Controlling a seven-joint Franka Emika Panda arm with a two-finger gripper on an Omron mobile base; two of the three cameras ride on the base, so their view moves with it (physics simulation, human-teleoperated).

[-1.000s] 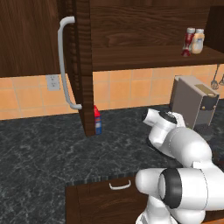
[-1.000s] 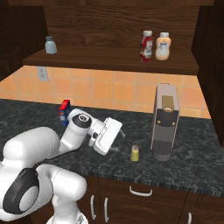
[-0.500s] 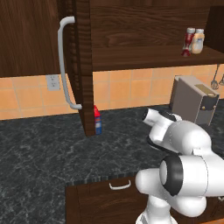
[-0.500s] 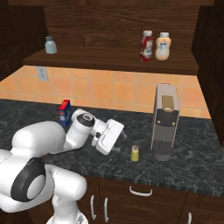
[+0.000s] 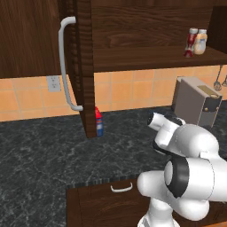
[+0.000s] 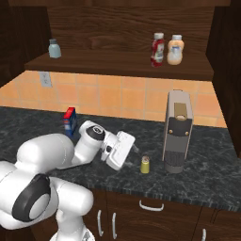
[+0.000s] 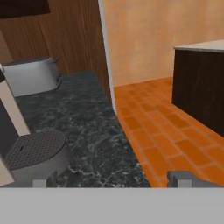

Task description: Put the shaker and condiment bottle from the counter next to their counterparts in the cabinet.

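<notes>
The shaker [image 6: 145,164], yellow-green with a grey cap, stands on the counter [image 6: 207,162] just left of a coffee machine's base. My gripper [image 6: 132,150] hovers low over the counter a little to the shaker's left, pointing rightward. In the hand view the gripper [image 7: 112,181] is open, its fingertips [image 7: 184,178] wide apart with nothing between them. The red condiment bottle [image 6: 157,49] stands on the cabinet shelf [image 6: 108,64] beside a pale beige bottle [image 6: 175,49]. A small pale shaker [image 6: 54,48] sits at the shelf's left end.
A tall coffee machine [image 6: 177,132] stands right of the shaker, and its round base [image 7: 34,154] shows close by in the hand view. A red-topped blue bottle [image 5: 98,121] stands behind the open cabinet door [image 5: 84,66]. A toaster [image 7: 33,75] sits farther along the counter.
The arm's shoulder and elbow links have turned a little. The hand stays in nearly the same spot near the shaker, still open.
</notes>
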